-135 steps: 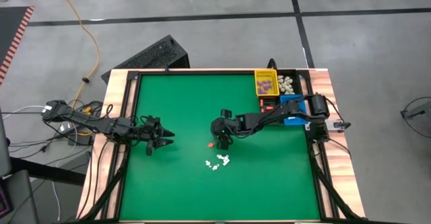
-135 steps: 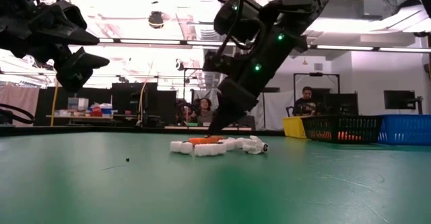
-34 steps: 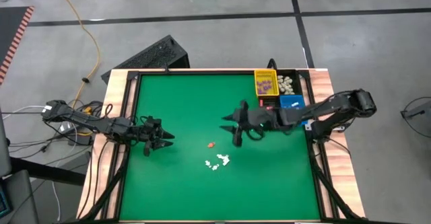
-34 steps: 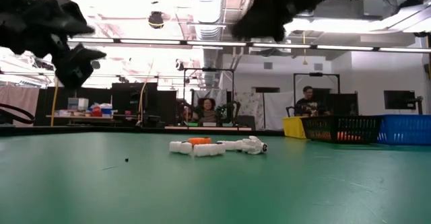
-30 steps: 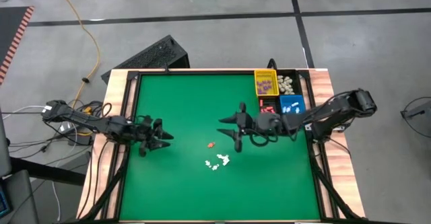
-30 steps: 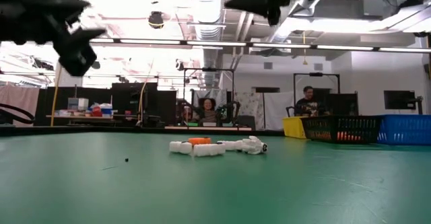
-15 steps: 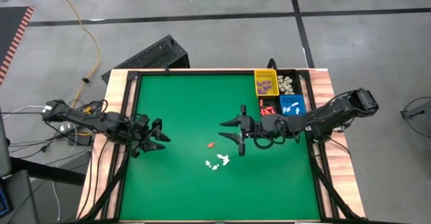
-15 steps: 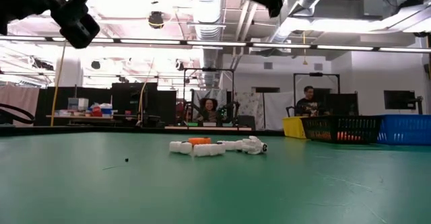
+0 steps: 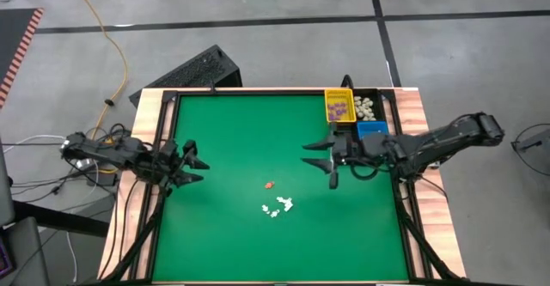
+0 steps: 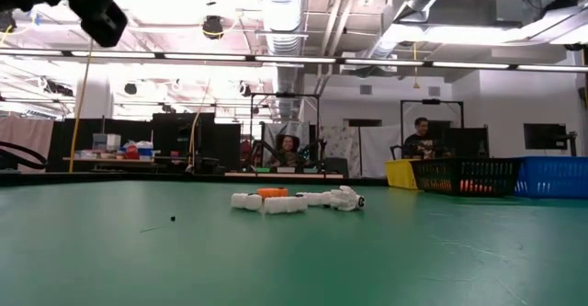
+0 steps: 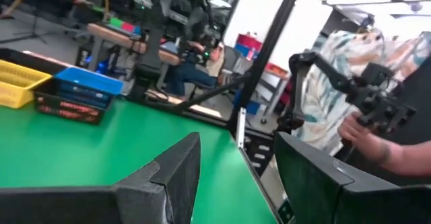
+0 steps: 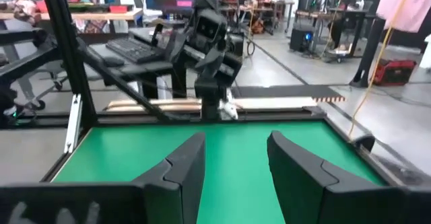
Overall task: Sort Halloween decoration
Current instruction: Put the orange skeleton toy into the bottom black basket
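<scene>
Hovering above the mat with nothing between its fingers, the right gripper [image 9: 320,159] stands with jaws spread, just left of the bins and well apart from the loose pieces.

Left gripper [image 9: 191,161]: parted wide, empty, raised near the table's left edge; arm drawing back and up.

Halloween decoration, unsorted: small cluster of cream-white trinkets [image 9: 277,206] near the middle of the green table [image 9: 223,131], toward the front; in the low view they lie in a short row [image 10: 294,198]. One orange-red trinket [image 9: 269,184] lies just beside them, slightly apart.

Halloween decoration, sorted: purple pieces in the yellow bin [image 9: 339,107]; cream pieces in the black bin [image 9: 368,107] alongside. Blue bin [image 9: 372,130] sits below these, partly covered by the right arm.

Hazards, as judged: the white pieces lie touching or nearly so, so a descent onto the cluster could pinch two at once or scatter neighbours. The pieces are tiny against the fingers; a slightly off-centre closure could flick one away. The orange-red piece, standing apart, looks the safer pick.
</scene>
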`<state>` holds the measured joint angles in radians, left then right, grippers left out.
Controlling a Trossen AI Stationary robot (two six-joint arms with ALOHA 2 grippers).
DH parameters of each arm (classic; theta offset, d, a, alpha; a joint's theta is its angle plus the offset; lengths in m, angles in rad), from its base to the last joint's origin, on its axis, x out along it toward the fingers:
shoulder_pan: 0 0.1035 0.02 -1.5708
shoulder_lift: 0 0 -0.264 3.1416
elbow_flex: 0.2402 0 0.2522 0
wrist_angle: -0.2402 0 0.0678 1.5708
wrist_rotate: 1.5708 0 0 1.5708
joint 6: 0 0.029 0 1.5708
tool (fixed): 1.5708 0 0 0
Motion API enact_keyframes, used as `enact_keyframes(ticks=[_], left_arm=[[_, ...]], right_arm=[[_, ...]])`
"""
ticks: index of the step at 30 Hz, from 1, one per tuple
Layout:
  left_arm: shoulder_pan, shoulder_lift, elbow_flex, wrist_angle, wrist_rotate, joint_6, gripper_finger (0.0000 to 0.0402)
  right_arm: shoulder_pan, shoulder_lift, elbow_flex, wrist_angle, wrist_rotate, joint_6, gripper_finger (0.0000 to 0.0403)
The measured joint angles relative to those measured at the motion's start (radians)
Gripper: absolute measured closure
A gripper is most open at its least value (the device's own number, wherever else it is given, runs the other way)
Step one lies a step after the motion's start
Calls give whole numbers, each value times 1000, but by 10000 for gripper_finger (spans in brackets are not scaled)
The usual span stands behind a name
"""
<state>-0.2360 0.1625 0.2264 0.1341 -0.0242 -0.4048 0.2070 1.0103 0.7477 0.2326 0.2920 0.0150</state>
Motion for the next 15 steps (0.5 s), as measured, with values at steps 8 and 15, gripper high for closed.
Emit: enact_keyframes(ticks=[8,15], left_arm=[[0,-164,2,-143,-18,-10,221],[0,-155,2,-233,-49,-2,221]], right_arm=[[-2,-69,-150,156,70,12,225],[-10,-151,-250,288,79,33,225]])
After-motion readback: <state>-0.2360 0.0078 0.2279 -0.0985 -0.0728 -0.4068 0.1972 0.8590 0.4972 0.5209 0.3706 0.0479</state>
